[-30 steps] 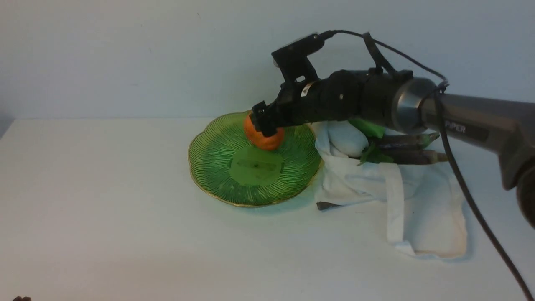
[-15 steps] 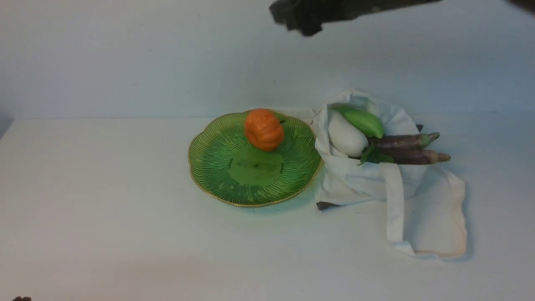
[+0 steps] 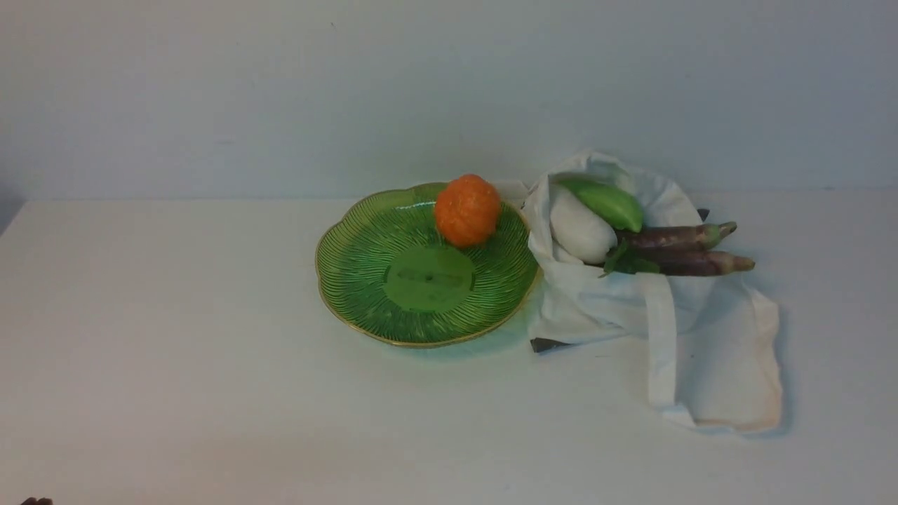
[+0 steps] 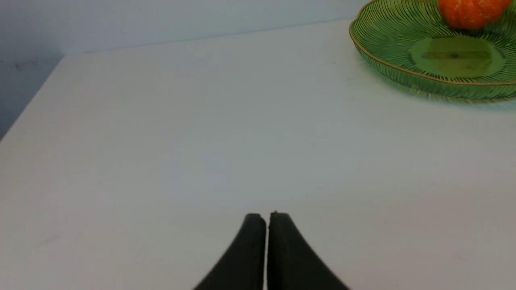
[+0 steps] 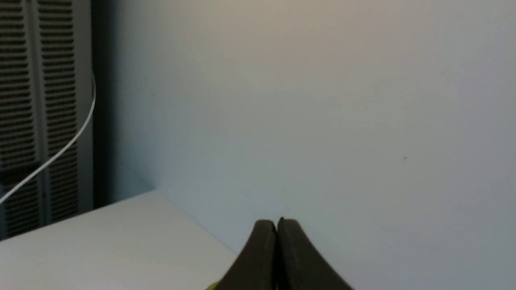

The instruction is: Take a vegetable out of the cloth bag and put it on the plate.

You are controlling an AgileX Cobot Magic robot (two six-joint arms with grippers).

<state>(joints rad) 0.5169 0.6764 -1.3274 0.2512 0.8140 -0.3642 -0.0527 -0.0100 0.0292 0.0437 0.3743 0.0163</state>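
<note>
The orange vegetable (image 3: 468, 210) sits on the green plate (image 3: 365, 294), with nothing gripping it.

It rests at the plate's far side, near the cloth bag (image 3: 708, 351), which lies beside the plate on the counter (image 3: 175, 351) with a white vegetable (image 3: 581, 228), a green vegetable (image 3: 610, 203) and two purple eggplants (image 3: 691, 236) at its mouth. The left claw (image 4: 267, 225) is clenched on nothing above the counter; the right claw (image 5: 277, 233), also clenched empty, faces the wall (image 5: 322, 100).

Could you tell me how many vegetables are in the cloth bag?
4 visible: a white vegetable, a green vegetable behind it, an upper purple eggplant and a lower purple eggplant poking out. More may be hidden inside.
</note>
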